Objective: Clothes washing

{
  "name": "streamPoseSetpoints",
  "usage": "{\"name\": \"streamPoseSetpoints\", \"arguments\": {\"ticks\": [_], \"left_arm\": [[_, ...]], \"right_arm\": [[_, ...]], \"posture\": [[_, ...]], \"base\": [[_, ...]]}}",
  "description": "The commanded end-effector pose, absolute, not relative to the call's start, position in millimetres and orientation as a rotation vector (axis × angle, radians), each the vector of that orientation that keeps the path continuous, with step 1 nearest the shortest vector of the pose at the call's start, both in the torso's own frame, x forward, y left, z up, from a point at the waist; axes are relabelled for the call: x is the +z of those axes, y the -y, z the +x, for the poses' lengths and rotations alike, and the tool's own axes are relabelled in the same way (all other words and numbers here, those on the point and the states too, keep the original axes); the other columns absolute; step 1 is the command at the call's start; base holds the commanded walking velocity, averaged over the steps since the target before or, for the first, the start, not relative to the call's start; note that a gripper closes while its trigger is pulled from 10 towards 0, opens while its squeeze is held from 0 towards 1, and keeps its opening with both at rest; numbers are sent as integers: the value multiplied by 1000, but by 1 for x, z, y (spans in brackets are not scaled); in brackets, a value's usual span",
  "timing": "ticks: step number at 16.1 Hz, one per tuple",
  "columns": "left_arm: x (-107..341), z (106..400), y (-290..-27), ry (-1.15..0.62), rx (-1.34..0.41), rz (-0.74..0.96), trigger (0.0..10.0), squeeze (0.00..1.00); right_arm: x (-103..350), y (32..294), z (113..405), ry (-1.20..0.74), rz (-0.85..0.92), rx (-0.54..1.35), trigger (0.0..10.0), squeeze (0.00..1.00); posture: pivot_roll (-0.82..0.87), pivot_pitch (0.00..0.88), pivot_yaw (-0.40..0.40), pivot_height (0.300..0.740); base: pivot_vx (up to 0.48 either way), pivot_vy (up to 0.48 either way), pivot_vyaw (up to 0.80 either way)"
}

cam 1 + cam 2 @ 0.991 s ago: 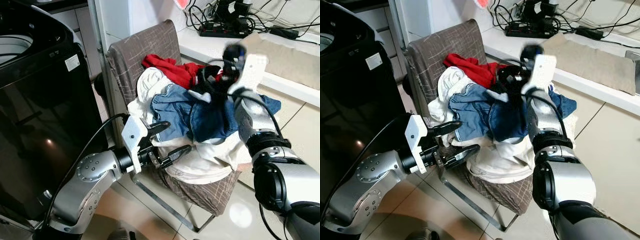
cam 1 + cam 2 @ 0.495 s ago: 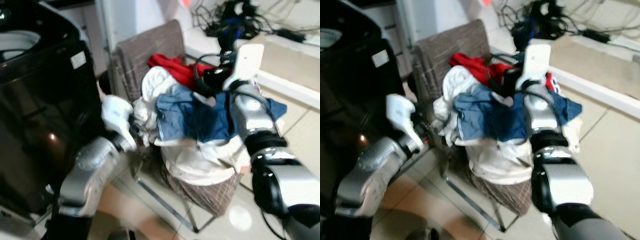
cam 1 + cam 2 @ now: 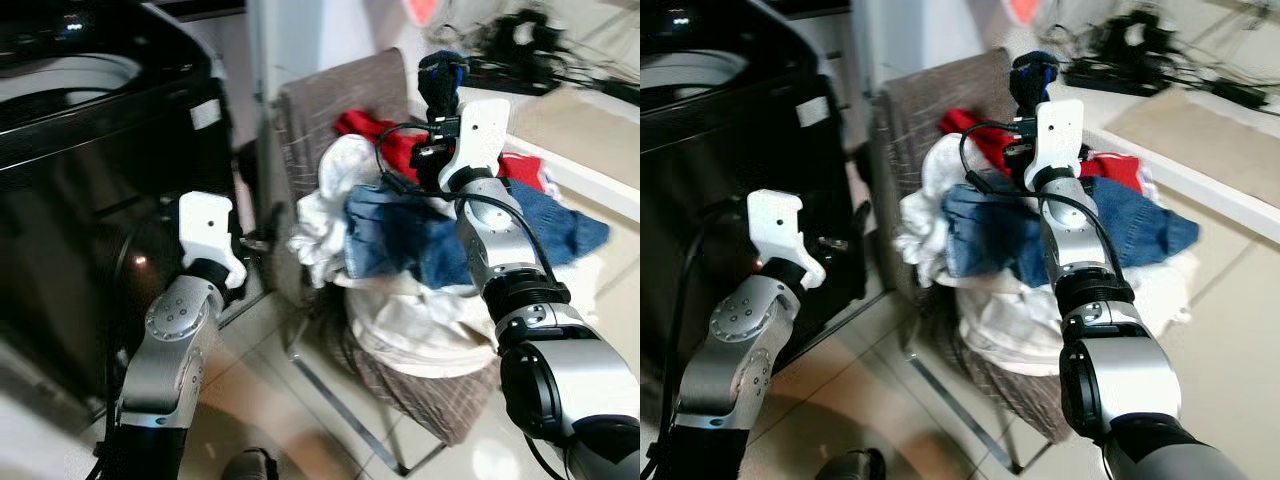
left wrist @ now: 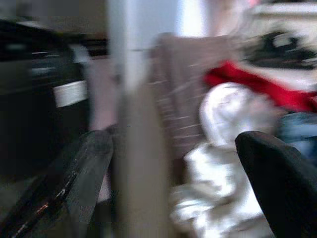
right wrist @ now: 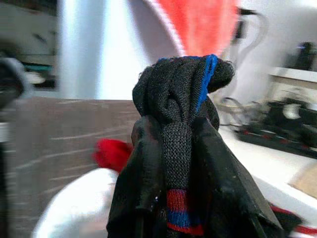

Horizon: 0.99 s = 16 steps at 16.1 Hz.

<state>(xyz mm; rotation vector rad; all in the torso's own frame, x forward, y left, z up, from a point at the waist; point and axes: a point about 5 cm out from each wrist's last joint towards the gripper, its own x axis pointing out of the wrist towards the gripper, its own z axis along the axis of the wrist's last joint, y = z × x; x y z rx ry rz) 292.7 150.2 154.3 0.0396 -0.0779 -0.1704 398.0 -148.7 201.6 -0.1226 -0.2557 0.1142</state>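
1. The right gripper (image 5: 171, 198) was raised above the clothes pile (image 3: 420, 240) on the chair (image 3: 330, 110), jaws clamped on a black knit garment (image 5: 181, 99) with blue and red stripes. The bunched fabric stuck up past the fingertips.
2. The washing machine (image 3: 90, 150), with its open top (image 3: 70, 75), lay to the robot's left of the chair. So the held garment sat well apart from the drum, with the left arm between them.
3. The left gripper (image 4: 168, 188) hung low between the machine's front and the chair, pointing forward into the gap between them; its jaws stood wide apart and held nothing. It was the arm nearer the machine.
4. Judgement: the next move hinged on carrying the garment leftward and up over the machine's rim. The right arm would need a long cross-body reach, or the robot would have to turn.
5. The rest of the pile, red, white and denim items, lay on the chair seat.
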Motion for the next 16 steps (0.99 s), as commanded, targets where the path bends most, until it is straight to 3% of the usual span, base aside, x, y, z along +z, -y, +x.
{"name": "streamPoseSetpoints", "arguments": {"ticks": [1,5,7,9,16], "left_arm": [[155,294,-152,88,-133,55,10000,0],[153,295,-155,76,-95,71,10000,0],[142,296,-155,24,-31,180,10000,0],[142,297,-157,32,23,173,10000,0],[144,297,-153,53,49,198,10000,0]], "right_arm": [[207,147,397,287,-119,128,0,0],[207,144,397,293,-111,145,0,0],[198,132,394,279,-99,200,0,0],[198,129,394,278,-103,216,0,0],[186,130,393,222,-114,236,0,0]], "posture": [[28,0,-45,740],[28,0,-45,740],[30,0,-47,740],[27,0,-46,740],[32,0,-48,740]], "base": [[0,0,606],[0,0,605],[0,-480,563],[0,-480,563],[0,0,524]]}}
